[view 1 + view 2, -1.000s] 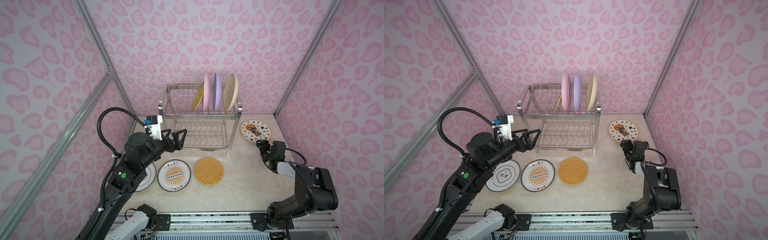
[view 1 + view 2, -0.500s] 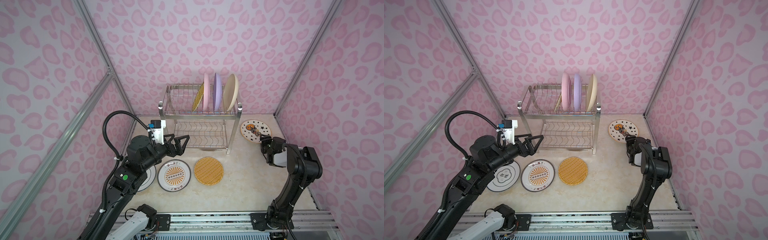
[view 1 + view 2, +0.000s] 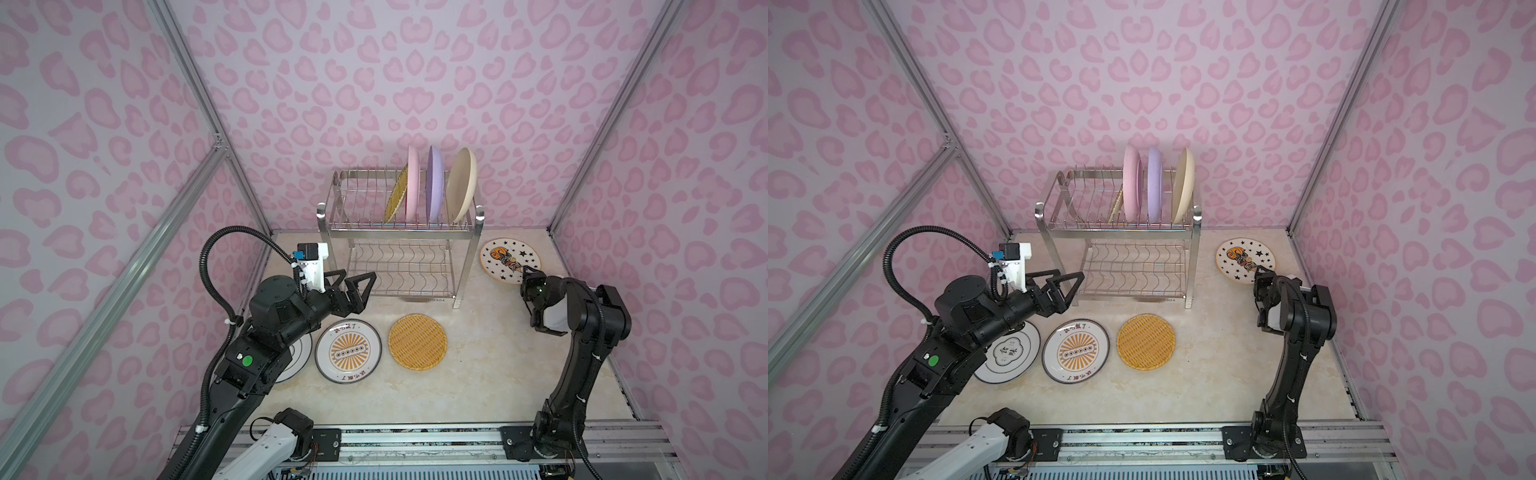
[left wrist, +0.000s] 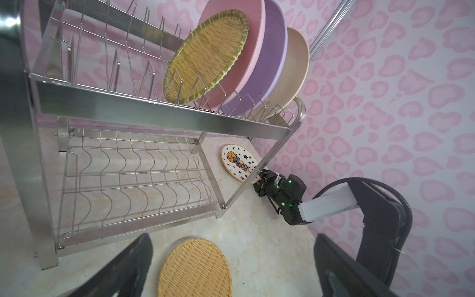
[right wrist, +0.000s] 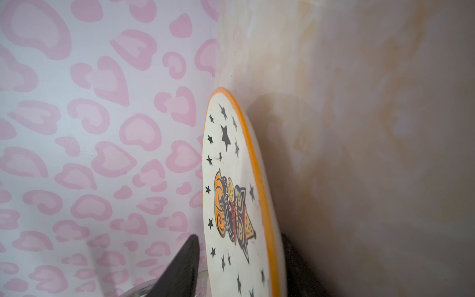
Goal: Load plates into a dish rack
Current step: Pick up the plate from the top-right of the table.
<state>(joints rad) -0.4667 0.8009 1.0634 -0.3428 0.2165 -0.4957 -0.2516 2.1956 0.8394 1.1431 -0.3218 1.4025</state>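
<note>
Right wrist view: the right gripper (image 5: pixel 239 237) straddled the rim of the star plate (image 5: pixel 231 154), fingertips cropped; perhaps touching, but whether they pinched it I couldn't tell. That plate lay on the table (image 3: pixel 478 374) right of the dish rack (image 3: pixel 399 226), which held four plates (image 3: pixel 434 183) upright. The left gripper (image 3: pixel 358 277) hung wide open before it, its arm hiding part of the dark-rimmed plate (image 3: pixel 301 358). Since a second ago, the right arm (image 3: pixel 582 332) had moved lower and toward the star plate.

Left tool (image 3: pixel 359 273) raised, jaws spread wide; right tool (image 3: pixel 527 271) low, jaws narrower.
</note>
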